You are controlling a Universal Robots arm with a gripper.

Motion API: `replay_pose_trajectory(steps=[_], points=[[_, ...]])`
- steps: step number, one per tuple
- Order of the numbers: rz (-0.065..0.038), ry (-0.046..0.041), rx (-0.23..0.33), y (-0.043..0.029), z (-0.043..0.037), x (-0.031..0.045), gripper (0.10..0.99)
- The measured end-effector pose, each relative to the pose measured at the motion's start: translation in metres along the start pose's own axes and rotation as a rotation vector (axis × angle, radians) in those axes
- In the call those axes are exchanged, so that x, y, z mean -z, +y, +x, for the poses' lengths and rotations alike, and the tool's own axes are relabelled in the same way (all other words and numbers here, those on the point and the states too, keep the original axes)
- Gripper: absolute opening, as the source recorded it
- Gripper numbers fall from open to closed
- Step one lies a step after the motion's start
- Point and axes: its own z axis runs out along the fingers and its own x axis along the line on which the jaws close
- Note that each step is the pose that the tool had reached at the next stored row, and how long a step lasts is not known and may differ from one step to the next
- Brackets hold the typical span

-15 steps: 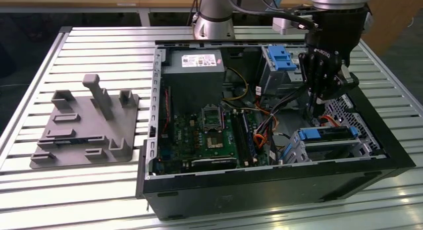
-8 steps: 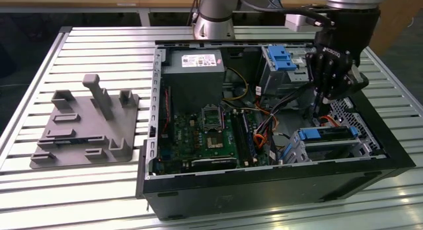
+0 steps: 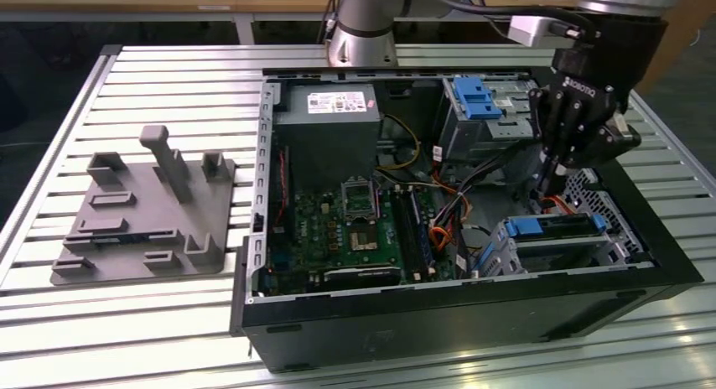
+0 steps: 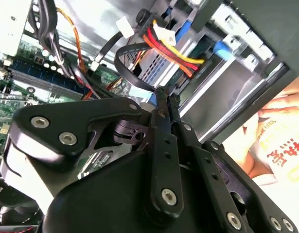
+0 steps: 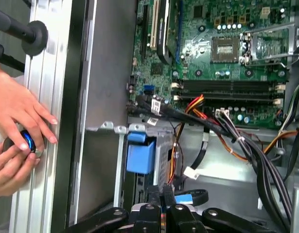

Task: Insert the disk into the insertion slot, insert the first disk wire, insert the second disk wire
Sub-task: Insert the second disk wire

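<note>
We see the black gripper (image 3: 552,186) down inside the open black computer case (image 3: 448,313), fingers pinched together on a thin black wire (image 4: 119,54), close by the blue-framed grey disk (image 3: 554,228), which sits seated in the perforated silver insertion slot (image 3: 559,255).

Grey-silver disk (image 3: 554,226) framed by a bright blue carrier, standing on edge, seated inside the insertion slot (image 3: 565,251), a boxy silver cage with perforated walls, at the exterior view's right of the open case
</note>
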Motion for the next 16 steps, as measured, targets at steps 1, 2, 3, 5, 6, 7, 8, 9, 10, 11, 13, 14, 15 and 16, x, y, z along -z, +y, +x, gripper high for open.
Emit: replay_pose_trajectory(steps=[1, 2, 3, 5, 6, 7, 8, 9, 10, 11, 13, 14, 15, 16], points=[[-0.001, -0.0022, 0.000, -0.0019, 0.0009, -0.0003, 0.145], [-0.001, -0.0040, 0.001, -0.0028, 0.0019, -0.0005, 0.145], [-0.001, -0.0052, 0.000, -0.0033, 0.0028, -0.0008, 0.145], [-0.002, -0.0065, -0.003, -0.0037, 0.0043, -0.0014, 0.145], [-0.003, -0.0071, -0.006, -0.0037, 0.0050, -0.0016, 0.145], [-0.005, -0.0076, -0.013, -0.0037, 0.0055, -0.0018, 0.145], [-0.008, -0.0086, -0.020, -0.0037, 0.0056, -0.0020, 0.145], [-0.011, -0.0101, -0.030, -0.0037, 0.0055, -0.0022, 0.145], [-0.013, -0.0120, -0.039, -0.0037, 0.0054, -0.0025, 0.145], [-0.016, -0.0146, -0.046, -0.0037, 0.0054, -0.0029, 0.145], [-0.018, -0.0236, -0.055, -0.0037, 0.0055, -0.0036, 0.145], [-0.018, -0.0329, -0.055, -0.0037, 0.0061, -0.0042, 0.145], [-0.018, -0.0457, -0.054, -0.0037, 0.0070, -0.0046, 0.145], [-0.017, -0.0613, -0.053, -0.0038, 0.0078, -0.0051, 0.145]])
